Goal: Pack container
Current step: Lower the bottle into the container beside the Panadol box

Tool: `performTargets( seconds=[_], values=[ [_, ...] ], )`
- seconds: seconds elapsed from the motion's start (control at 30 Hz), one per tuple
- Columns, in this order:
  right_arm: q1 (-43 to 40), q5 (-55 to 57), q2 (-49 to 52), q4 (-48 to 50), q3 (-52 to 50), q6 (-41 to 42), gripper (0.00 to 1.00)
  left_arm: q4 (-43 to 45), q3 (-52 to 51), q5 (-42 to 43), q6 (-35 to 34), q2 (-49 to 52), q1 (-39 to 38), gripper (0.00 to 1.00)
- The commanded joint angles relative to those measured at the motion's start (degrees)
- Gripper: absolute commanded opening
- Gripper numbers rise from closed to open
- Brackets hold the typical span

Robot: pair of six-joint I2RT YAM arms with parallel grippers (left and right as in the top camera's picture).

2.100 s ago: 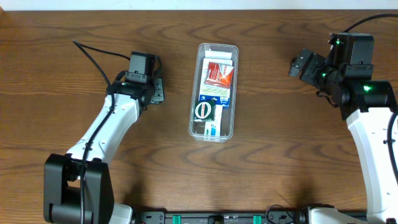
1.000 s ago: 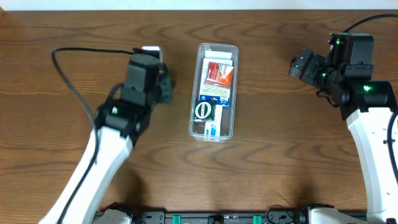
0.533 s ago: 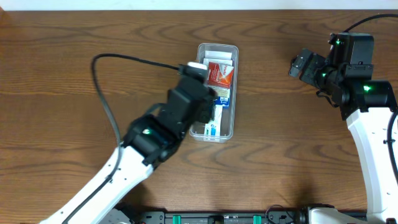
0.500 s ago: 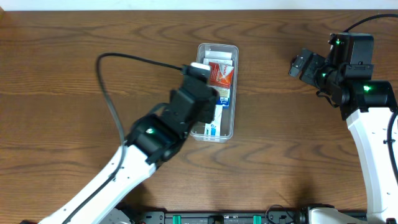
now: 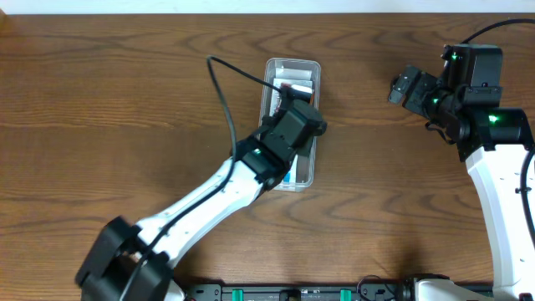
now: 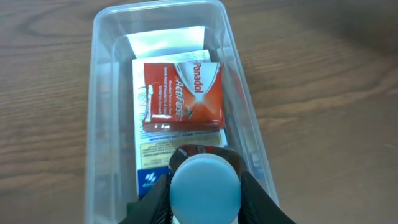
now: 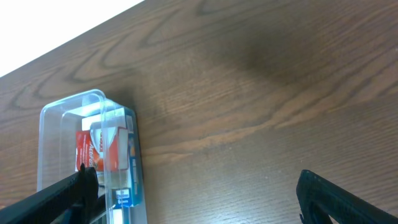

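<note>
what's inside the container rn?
A red Panadol box lies over a blue-and-white box. The left gripper, shut on a pale-blue round item, covers the middle of the container; what lies there cannot be seen.

Looks like a robotics lab test bench. Told by a wood-grain tabletop (image 5: 100,109) under the left gripper (image 6: 205,200) and the right gripper (image 5: 403,87), a black mounting rail (image 5: 301,293) with green clips well behind both, a loose black cable (image 5: 224,92) looping behind the left gripper, green status lights (image 5: 493,118) just behind the right gripper, and a plain white strip (image 5: 251,6) beyond both.
</note>
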Motion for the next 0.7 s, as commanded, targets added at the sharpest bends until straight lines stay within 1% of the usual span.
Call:
performTargets(
  seconds=[0.0, 0.07, 0.1, 0.23, 0.27, 0.4, 0.53, 0.67],
  values=[
    [-0.1, 0.2, 0.2, 0.0, 0.3, 0.0, 0.99, 1.7, 1.4, -2.2, -0.3, 2.1, 0.0, 0.19],
    [-0.1, 0.2, 0.2, 0.0, 0.3, 0.0, 0.99, 1.9, 1.4, -2.2, -0.3, 3.3, 0.0, 0.25],
    [-0.1, 0.2, 0.2, 0.0, 0.3, 0.0, 0.99, 2.0, 1.4, -2.2, -0.3, 3.8, 0.0, 0.30],
    [-0.1, 0.2, 0.2, 0.0, 0.3, 0.0, 0.99, 2.7, 1.4, -2.2, -0.3, 4.3, 0.0, 0.39],
    [-0.1, 0.2, 0.2, 0.0, 0.3, 0.0, 0.99, 3.1, 1.4, -2.2, -0.2, 4.3, 0.0, 0.45],
    [-0.1, 0.2, 0.2, 0.0, 0.3, 0.0, 0.99, 4.7, 1.4, -2.2, -0.2, 4.3, 0.0, 0.61],
    [-0.1, 0.2, 0.2, 0.0, 0.3, 0.0, 0.99, 6.3, 1.4, -2.2, 0.0, 4.3, 0.0, 0.71],
    [-0.1, 0.2, 0.2, 0.0, 0.3, 0.0, 0.99, 6.7, 1.4, -2.2, 0.4, 4.3, 0.0, 0.76]
  ],
)
